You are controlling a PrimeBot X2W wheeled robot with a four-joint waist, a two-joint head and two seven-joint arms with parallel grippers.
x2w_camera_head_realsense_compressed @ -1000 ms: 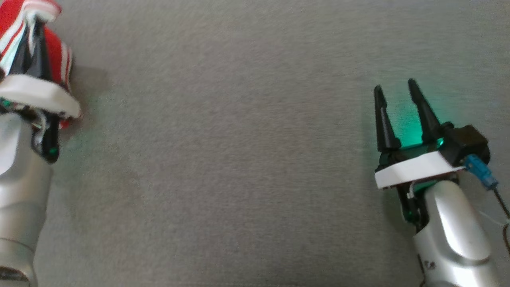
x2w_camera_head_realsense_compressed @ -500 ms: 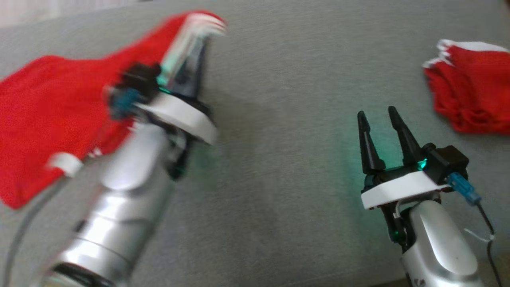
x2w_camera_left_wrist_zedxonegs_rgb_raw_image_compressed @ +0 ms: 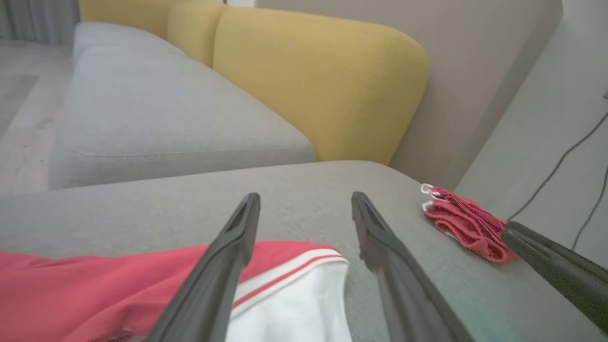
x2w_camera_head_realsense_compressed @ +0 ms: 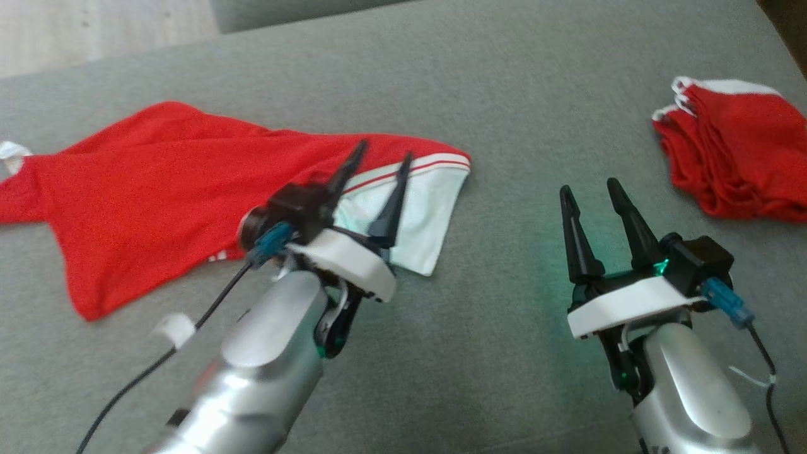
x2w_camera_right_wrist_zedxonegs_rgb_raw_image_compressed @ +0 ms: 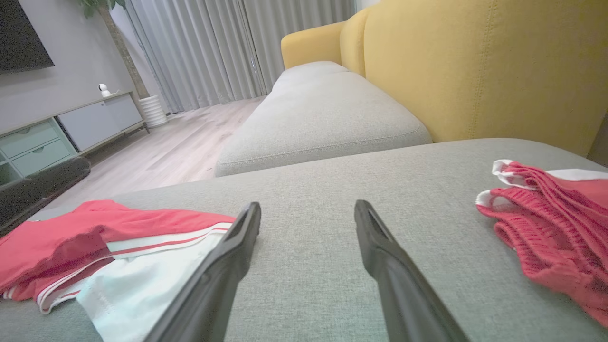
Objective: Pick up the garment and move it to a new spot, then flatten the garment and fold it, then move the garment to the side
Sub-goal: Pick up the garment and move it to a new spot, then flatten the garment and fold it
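The garment is a red shirt with a white, red-striped panel at its right end. It lies spread on the grey cushion, at the left of the head view. My left gripper hovers over that white panel with its fingers apart and nothing between them. The left wrist view shows the same open gripper above the garment. My right gripper is open and empty over bare cushion to the right. In the right wrist view the open gripper has the garment at its left.
A folded red cloth pile lies at the cushion's far right edge. A yellow backrest rises beyond it, beside a second grey seat. Wooden floor shows past the cushion's far left edge.
The head camera has swung, so the whole picture shifted. My left gripper has opened and let go of the garment, which now lies spread on the cushion. The right gripper stays open.
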